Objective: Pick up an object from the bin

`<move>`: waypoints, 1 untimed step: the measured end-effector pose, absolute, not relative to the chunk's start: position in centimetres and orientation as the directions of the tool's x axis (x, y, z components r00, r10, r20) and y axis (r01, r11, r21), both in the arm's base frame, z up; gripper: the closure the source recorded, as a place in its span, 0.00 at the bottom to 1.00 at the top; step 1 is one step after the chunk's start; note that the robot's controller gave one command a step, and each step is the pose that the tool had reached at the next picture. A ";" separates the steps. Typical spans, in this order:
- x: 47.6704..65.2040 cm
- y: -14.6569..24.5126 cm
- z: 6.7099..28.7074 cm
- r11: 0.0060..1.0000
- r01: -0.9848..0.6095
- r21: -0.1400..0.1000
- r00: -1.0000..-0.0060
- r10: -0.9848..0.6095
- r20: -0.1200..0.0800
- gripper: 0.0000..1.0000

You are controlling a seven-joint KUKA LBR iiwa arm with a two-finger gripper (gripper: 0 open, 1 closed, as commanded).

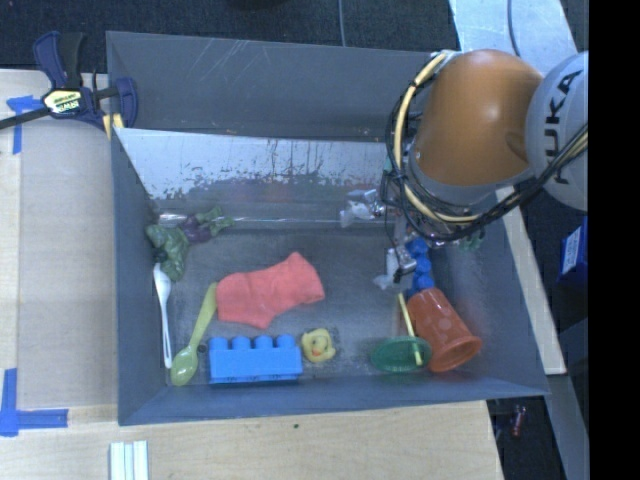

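Note:
My gripper [398,266] hangs low over the right side of the bin, under the arm's orange dome. A small blue thing [419,260] shows right beside it, partly hidden; whether it is held I cannot tell. Just in front of the gripper an orange-red plastic cup [442,331] lies on its side, its mouth towards the front right corner. A green piece with a thin yellow stick [400,354] rests against the cup's left side.
A red cloth [268,290] lies mid-bin, with a small yellow duck [318,345] and a blue toy brick [255,358] at the front wall. A green spoon [194,340], a white spoon [163,311] and a green-purple sprig [180,236] lie at the left.

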State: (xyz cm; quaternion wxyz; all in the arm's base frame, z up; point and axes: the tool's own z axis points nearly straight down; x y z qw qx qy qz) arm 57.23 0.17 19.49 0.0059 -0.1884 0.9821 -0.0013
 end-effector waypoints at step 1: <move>58.8 4.2 17.7 0.970 -0.242 -0.007 -0.970 -0.242 -0.013 0.00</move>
